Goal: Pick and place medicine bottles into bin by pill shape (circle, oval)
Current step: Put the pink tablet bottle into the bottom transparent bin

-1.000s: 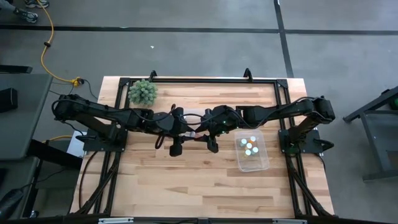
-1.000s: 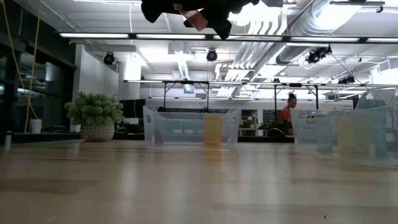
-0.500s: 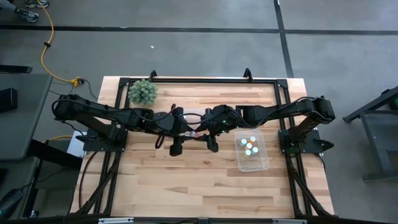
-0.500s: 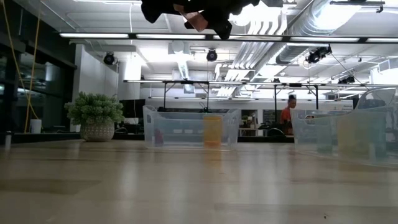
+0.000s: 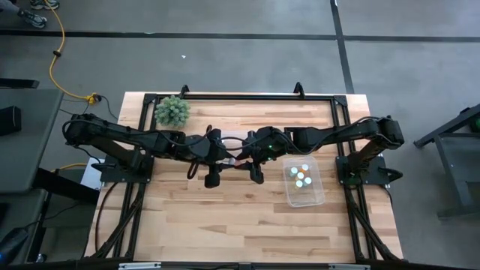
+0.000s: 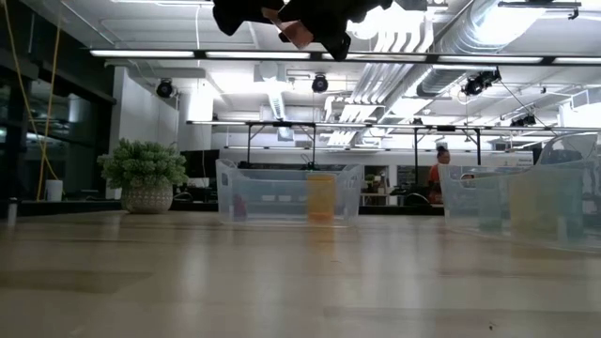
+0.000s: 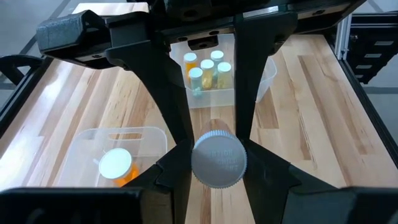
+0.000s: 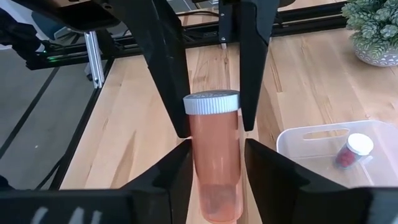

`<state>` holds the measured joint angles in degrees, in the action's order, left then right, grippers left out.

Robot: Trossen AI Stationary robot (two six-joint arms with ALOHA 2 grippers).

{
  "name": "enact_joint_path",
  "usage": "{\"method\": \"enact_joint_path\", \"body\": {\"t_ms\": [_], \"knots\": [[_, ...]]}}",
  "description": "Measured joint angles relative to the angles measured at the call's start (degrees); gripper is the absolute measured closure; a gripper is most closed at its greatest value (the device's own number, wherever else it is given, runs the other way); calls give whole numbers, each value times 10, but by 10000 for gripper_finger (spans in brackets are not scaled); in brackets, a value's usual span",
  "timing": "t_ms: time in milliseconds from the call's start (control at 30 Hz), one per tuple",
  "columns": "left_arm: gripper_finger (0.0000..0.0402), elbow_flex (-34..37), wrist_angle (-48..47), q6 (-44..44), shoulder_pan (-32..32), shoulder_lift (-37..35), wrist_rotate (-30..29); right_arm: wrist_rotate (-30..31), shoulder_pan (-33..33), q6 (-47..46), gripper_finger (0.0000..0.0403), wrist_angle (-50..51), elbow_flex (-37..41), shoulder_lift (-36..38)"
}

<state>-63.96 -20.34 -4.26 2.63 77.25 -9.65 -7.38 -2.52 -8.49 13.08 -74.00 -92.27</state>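
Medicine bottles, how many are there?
8. One bottle is between the left hand and right hand, two other bottles are in one tub, about five bottles stand in the other tub; more may hide.

Bright, even overhead light; ceiling strips (image 6: 310, 54) glare toward twelve o'clock in the low view. The tabletop (image 6: 282, 272) there blurs toward six o'clock. Soft shadows lie beneath the arms; wrist views stay sharp.
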Motion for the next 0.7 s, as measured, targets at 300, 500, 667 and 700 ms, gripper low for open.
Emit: {"method": "enact_joint_path", "body": {"t_ms": [300,500,667,700], "knots": [[288,0,0,0,0,0,0,0,0,0,269,0,0,0],[288,0,0,0,0,0,1,0,0,9,270,0,0,0],[288,0,0,0,0,0,2,0,0,10,270,0,0,0],[288,0,0,0,0,0,2,0,0,10,270,0,0,0]]}}
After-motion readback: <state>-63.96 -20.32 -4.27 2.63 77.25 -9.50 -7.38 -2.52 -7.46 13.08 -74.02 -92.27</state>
